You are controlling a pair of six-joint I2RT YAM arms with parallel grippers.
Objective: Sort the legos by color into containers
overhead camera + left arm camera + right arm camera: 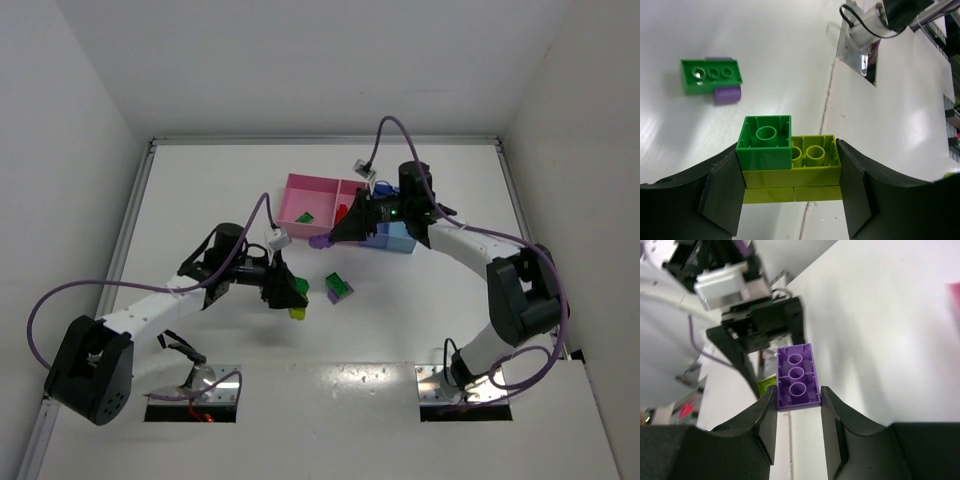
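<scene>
the containers (310, 178) sit in a row toward the far side of the table (200, 200). the wide pink bin (318, 195) holds a lone green brick (305, 217). the narrower pink bin (352, 190) beside it shows something red (342, 212), probably a brick, though the right arm covers much of it. the blue bins (400, 243) are mostly hidden behind that arm, so their contents cannot be made out.

the right arm (470, 245) curves from its base up and leftward across the bins. the right gripper (797, 395) hangs just off the near edge of the pink bins, clamped on a purple brick (796, 376) whose hollow underside faces the wrist camera. the left arm (150, 305) stretches low toward the table's middle. the left gripper (792, 187) is clamped on a yellow-green stack (812, 172), pads pressing both ends, with a square green brick (765, 142) joined to its left half. a loose green brick (711, 76) sits crosswise on a loose purple brick (727, 94) on the table between the two grippers.
</scene>
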